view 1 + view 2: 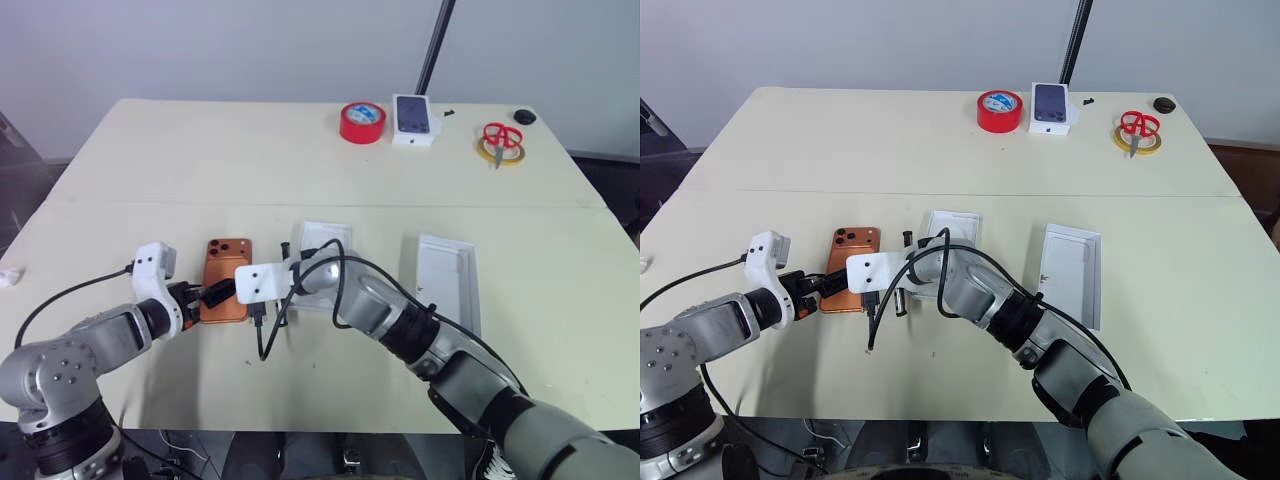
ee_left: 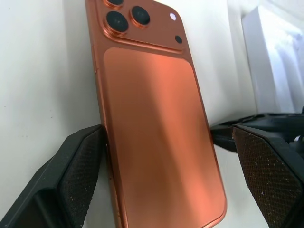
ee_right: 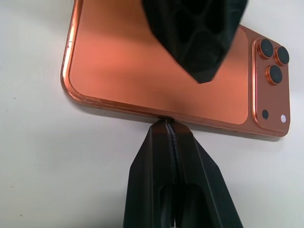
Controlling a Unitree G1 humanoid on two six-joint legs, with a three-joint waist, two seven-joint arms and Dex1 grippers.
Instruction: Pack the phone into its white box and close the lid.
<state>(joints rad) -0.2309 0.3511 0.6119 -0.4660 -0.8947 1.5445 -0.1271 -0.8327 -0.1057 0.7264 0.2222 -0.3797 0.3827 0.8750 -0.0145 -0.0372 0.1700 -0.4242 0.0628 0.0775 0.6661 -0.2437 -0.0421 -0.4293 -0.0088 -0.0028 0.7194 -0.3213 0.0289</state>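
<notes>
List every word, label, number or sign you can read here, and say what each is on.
None can be read.
Small white carton: a printed phone picture, any lettering too small to read.
Red tape roll: pale top face, print too blurred.
Phone: bare copper back, no text.

Copper-orange phone (image 1: 227,278), dark lenses | black textured fingers (image 2: 78,175) | white box (image 1: 322,262); white lid (image 1: 450,280) | cream table (image 1: 200,160) | far edge: red tape roll (image 1: 362,122); red-handled scissors (image 1: 502,140); white carton (image 1: 416,119) with dark phone print
</notes>
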